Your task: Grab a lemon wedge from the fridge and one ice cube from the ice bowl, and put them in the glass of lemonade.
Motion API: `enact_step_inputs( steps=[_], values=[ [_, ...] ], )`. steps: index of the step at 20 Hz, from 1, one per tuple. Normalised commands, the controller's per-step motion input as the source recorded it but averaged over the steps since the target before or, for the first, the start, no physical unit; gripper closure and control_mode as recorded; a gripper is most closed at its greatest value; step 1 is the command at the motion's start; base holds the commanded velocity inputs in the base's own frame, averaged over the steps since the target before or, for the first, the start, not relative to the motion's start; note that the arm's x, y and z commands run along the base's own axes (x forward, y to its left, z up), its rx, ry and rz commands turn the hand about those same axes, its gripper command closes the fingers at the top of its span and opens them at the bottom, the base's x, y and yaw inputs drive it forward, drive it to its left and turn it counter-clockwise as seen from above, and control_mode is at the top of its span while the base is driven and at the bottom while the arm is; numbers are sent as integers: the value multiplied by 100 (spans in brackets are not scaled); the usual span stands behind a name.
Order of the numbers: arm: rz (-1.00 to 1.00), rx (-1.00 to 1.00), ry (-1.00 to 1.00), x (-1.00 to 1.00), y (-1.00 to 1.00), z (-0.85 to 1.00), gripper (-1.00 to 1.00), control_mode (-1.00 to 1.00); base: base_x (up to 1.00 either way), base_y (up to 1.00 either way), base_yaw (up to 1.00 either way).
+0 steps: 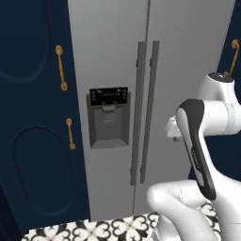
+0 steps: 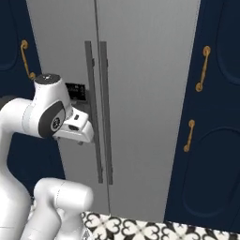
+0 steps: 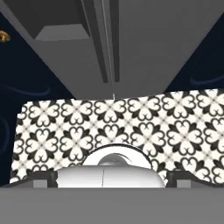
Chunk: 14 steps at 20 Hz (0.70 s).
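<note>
Where navy cabinets flank the shut fridge, patterned tiles lie.

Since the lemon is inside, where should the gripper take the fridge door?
Judging by the closed doors, grip a long vertical handle at mid-height on the fridge, coming straight from the front with fingers either side of the bar. It stands proud of the door, beside the centre seam. The gripper is open.
</note>
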Motion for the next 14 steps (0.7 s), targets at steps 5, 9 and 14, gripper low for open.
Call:
enact_step_inputs(
  steps=[5, 9, 14],
  values=[
    [0, 0, 0, 0, 0, 0, -100, 100, -5, 3, 1],
    [0, 0, 0, 0, 0, 0, -100, 100, 36, 37, -5],
    [0, 0, 0, 0, 0, 0, -100, 100, 15, 18, -16]
  ],
)
